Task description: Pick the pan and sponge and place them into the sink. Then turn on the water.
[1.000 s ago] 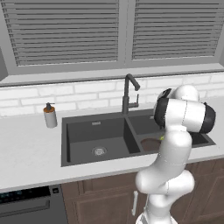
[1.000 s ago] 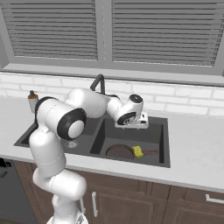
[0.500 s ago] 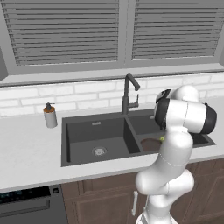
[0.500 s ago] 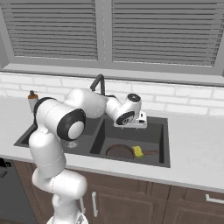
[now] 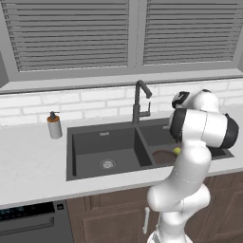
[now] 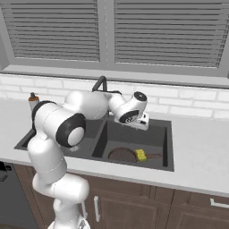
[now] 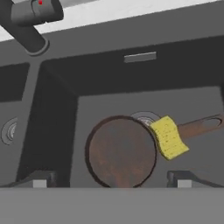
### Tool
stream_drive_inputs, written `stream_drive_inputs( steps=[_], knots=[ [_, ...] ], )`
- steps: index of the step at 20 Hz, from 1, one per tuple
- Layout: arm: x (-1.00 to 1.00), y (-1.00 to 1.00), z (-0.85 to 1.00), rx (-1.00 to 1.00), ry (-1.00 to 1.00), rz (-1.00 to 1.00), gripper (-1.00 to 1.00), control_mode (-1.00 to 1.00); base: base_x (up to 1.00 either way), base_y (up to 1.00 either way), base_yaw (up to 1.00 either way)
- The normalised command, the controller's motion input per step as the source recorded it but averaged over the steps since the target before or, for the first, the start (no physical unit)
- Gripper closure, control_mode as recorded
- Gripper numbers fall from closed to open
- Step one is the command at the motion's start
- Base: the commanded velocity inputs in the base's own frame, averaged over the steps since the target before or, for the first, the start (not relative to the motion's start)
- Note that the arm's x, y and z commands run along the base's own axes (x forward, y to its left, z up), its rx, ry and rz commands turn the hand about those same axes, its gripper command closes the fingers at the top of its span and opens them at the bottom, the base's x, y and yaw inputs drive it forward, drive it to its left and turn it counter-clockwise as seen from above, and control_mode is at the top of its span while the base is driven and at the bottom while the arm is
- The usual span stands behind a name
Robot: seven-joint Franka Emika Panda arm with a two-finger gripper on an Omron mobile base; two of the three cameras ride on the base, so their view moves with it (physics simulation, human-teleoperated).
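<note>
Charcoal-black double-basin sink (image 5: 102, 142), left base view: the small round dark-brown frying pan (image 5: 163, 156) already lies in its smaller basin.

Right base view: the yellow rectangular sponge (image 6: 141, 155) rests at the pan's 3 o'clock rim.

Hand view: gripper (image 7: 111, 179) spread, empty, above the pan; the yellow sponge probably comes next.

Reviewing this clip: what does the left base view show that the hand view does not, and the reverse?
Left base view alone: the small soap bottle with a dark pump on the pale counter, the slatted window blinds, and the dark oven front below.

Hand view alone: the yellow sponge resting on the round dark-brown frying pan where its brown handle starts, partly covering the round metal drain, and the open gripper above them.

Both: the charcoal-black double-basin sink, the dark faucet, pan and sponge in the smaller basin.
</note>
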Motion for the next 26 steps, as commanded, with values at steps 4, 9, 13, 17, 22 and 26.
stream_drive_inputs(
  steps=[4,9,13,17,22,26],
  knots=[
    [0.00,0.25,0.17,0.28,-0.07,-0.17,-1.00,-1.00,0.00,0.00,0.00],
    [0.00,0.24,0.16,0.25,-0.04,-0.17,-1.00,-1.00,0.00,0.00,0.00],
    [0.00,0.39,0.00,0.07,-0.15,-0.17,-1.00,-1.00,0.00,0.00,0.00],
    [0.02,0.34,0.00,0.00,-0.06,-0.17,-1.00,-1.00,0.00,0.00,0.00],
    [0.02,0.20,0.00,0.05,-0.04,-0.07,-1.00,-1.00,0.00,0.00,0.00],
    [0.00,0.01,0.01,0.15,-0.04,0.00,-1.00,-1.00,0.00,0.00,0.00]
  ],
)
